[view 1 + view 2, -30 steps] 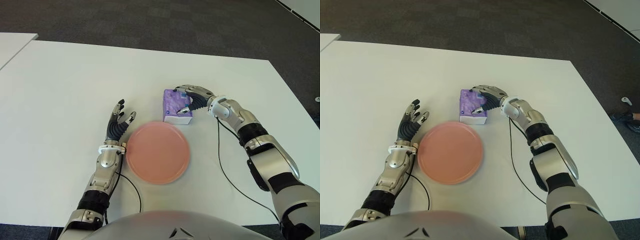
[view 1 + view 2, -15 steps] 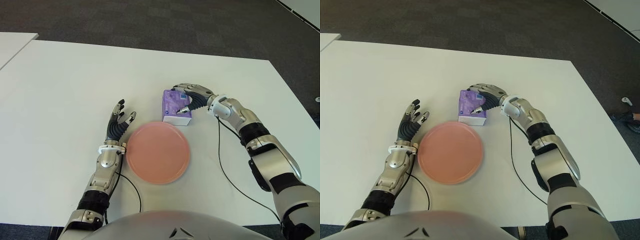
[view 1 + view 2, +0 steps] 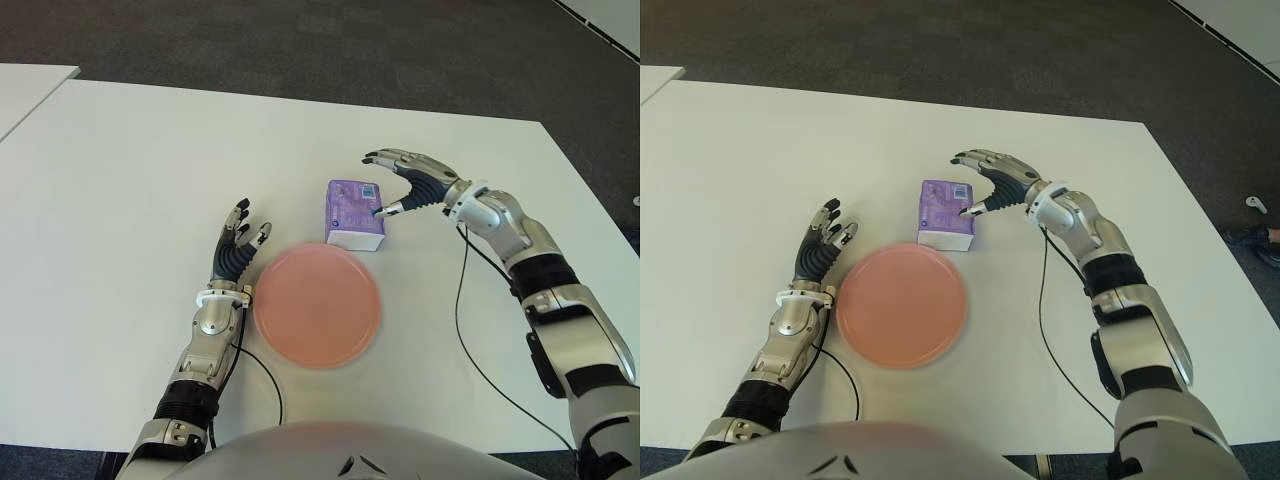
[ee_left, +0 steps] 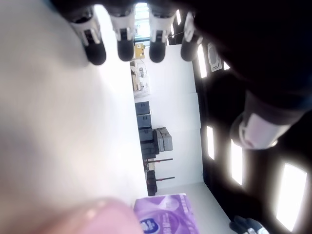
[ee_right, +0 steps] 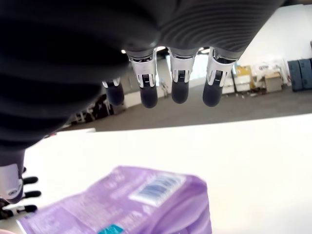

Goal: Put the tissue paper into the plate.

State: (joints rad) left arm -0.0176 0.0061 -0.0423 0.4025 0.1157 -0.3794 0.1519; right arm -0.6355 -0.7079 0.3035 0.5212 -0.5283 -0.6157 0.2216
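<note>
Left hand: fingers spread, holding nothing, beside plate's left edge. One pink plate on white table. One purple tissue pack on table, just behind plate. Right hand: fingers spread wide over pack's right side; thumb tip near pack, contact unclear.

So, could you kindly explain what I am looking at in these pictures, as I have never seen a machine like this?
This is a humanoid robot with two arms, each ending in a hand with several fingers. Two pictures come from cameras in its head, looking down at a white table. The other two come from cameras on its wrists, looking along its own fingers.

On the table lie a round pink plate and, just beyond it, a purple pack of tissues. The right hand is open, spread beside and over the pack, its thumb tip at the pack's edge, gripping nothing. The left hand is open too, at the plate's left side. Neither hand holds anything, and the plate has nothing in it.
</note>
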